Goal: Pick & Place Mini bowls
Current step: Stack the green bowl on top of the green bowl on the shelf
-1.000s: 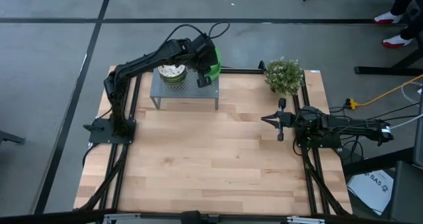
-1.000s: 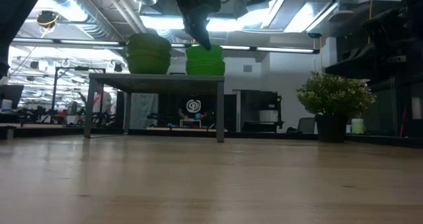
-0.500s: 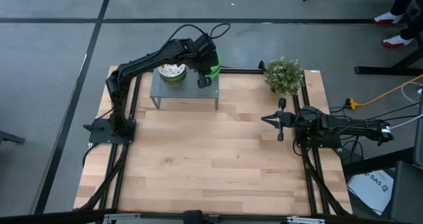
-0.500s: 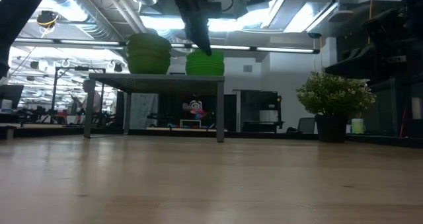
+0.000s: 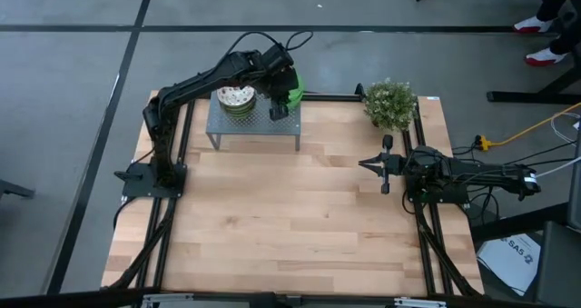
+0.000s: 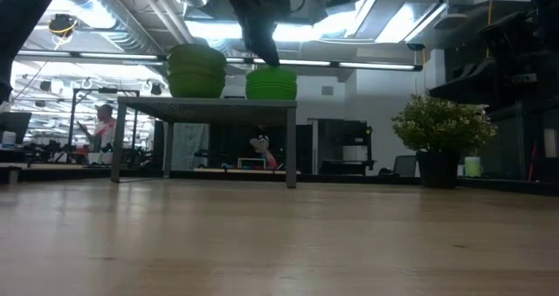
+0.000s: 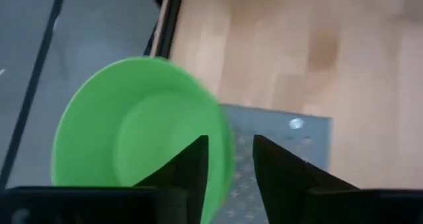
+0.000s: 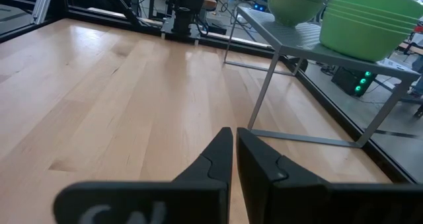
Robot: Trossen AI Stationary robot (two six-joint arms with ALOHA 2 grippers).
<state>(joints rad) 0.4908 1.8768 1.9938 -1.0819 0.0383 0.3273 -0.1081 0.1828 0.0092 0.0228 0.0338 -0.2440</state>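
Bowl [image 7: 142, 128] rim between left pincer [image 7: 228, 161] fingers

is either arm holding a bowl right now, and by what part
Neither. The left gripper has its fingers apart, straddling the rim of the top green bowl on the stack. The right gripper is shut on nothing.

A grey metal stand [image 5: 254, 129] sits at the far edge of the wooden bench [image 5: 290, 217]. A bushy potted plant [image 5: 391, 103] stands at the far right corner, well apart from the stand. Beyond the bench, a person [image 6: 104, 130] shows in the room.
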